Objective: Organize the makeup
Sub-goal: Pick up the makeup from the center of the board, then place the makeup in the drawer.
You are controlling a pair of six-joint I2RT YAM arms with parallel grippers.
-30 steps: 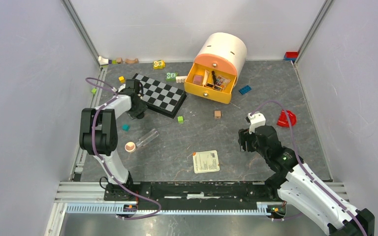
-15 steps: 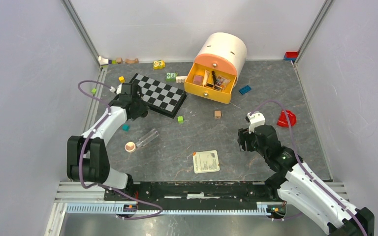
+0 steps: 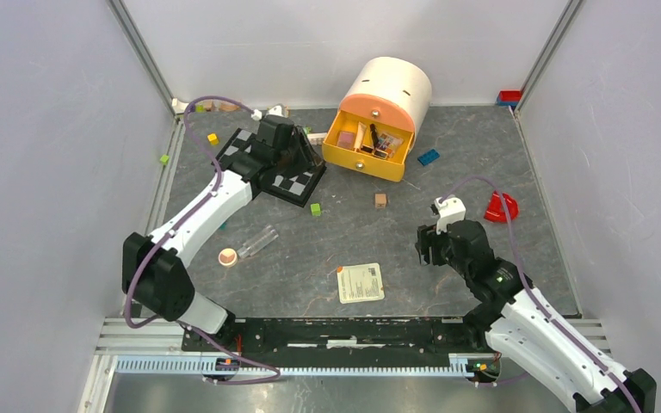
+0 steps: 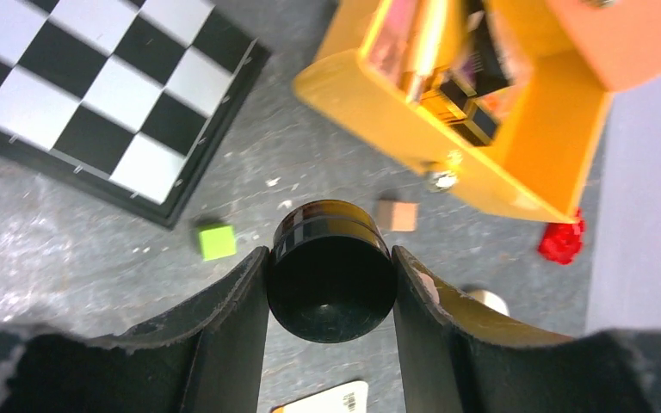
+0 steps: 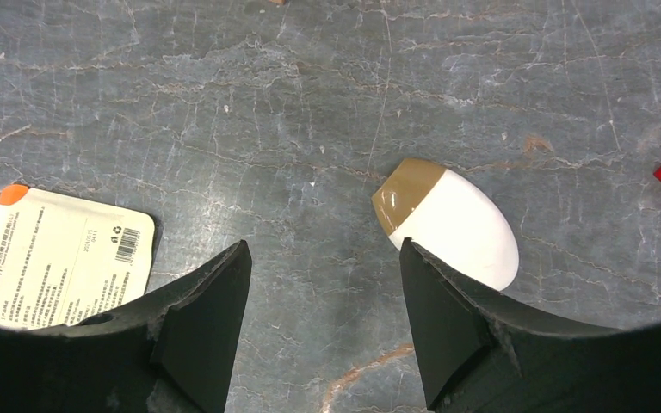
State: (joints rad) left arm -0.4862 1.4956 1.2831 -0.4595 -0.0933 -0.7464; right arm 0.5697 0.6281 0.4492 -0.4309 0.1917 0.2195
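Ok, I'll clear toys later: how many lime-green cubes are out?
2: one lime-green cube beside the chessboard's near corner, another at the table's left edge. The left arm may hide more.

A black jar point(image 4: 331, 284) is shown. Left of the yellow drawer point(image 4: 508, 191), a board point(image 4: 95, 95) is chequered black and white and a cube point(image 4: 216, 242) is coloured green. The sponge point(image 5: 460, 228) is white, tipped brown.

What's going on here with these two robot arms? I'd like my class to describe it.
The robot is tidying makeup into the yellow drawer, which already holds several items. The left hand grips a small black jar above the table, near the chessboard and short of the drawer. The right hand hangs open over a white egg-shaped sponge, not touching it. A clear tube and a round peach compact lie loose on the table.
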